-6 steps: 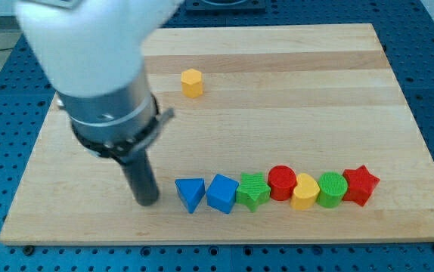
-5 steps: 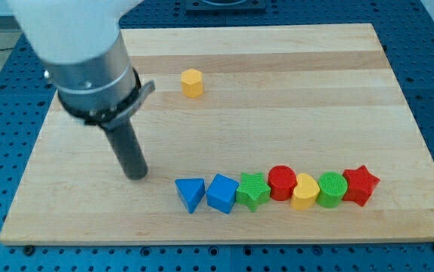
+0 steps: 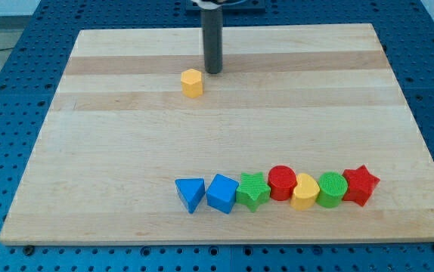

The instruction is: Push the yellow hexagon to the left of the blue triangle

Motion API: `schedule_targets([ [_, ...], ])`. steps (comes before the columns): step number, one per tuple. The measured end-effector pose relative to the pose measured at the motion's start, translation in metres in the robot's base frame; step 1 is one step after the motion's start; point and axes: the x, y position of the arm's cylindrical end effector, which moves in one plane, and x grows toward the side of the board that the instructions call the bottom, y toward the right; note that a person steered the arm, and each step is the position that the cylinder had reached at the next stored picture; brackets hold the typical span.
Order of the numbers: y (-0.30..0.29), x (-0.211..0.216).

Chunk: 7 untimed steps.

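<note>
The yellow hexagon sits on the wooden board in the upper middle of the view. My tip rests on the board just to the upper right of the hexagon, a small gap apart from it. The blue triangle lies near the view's bottom, at the left end of a row of blocks, far below the hexagon.
To the right of the blue triangle stand, in a touching row, a blue cube, a green star, a red cylinder, a yellow heart, a green cylinder and a red star. The wooden board ends in blue perforated table.
My rod has moved from the left of the blue triangle up and right across the board to beside the yellow hexagon. No block has moved.
</note>
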Motion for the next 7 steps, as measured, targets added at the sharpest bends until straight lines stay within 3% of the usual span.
schedule_targets([
  [1,-0.013,0.028],
  [3,-0.061,0.044],
  [7,-0.065,0.172],
])
